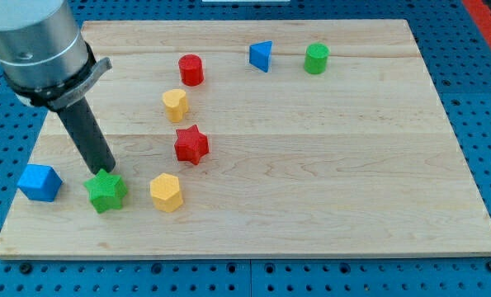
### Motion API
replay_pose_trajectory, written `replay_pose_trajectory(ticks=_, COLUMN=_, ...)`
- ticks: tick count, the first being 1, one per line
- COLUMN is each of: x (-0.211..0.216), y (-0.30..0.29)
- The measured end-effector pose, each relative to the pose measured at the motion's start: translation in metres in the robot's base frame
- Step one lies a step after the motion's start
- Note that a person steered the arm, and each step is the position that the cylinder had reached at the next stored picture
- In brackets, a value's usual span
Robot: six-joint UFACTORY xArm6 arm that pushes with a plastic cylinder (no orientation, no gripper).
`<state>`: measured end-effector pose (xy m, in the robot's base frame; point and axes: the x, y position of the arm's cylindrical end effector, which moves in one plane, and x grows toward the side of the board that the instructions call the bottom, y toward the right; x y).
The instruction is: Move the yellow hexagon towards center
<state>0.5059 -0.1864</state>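
Yellow hexagon (166, 192) sits near the board's (328, 165) bottom-left, right of the green star (106, 190), where my tip (106, 171) rests. No pincer exists, only a rod. Probably light, stiff and easily sliding; push its left face rightward, passing below the red star (191, 144).

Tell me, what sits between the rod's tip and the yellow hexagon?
In the camera view, the green star sits between my tip and the yellow hexagon.
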Motion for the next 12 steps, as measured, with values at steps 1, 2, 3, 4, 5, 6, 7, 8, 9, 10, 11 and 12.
replay_pose_trajectory(ticks=1, x=0.014, y=0.003)
replay_pose_trajectory(ticks=2, x=0.029, y=0.006)
replay_pose_trajectory(ticks=3, x=0.032, y=0.035)
replay_pose_trajectory(ticks=4, x=0.036, y=0.068)
replay_pose_trajectory(ticks=5, x=0.038, y=0.101)
replay_pose_trajectory(ticks=6, x=0.038, y=0.129)
replay_pose_trajectory(ticks=7, x=0.041, y=0.164)
replay_pose_trajectory(ticks=8, x=0.064, y=0.163)
replay_pose_trajectory(ticks=9, x=0.079, y=0.181)
replay_pose_trajectory(ticks=10, x=0.079, y=0.201)
replay_pose_trajectory(ticks=11, x=0.079, y=0.201)
replay_pose_trajectory(ticks=12, x=0.077, y=0.201)
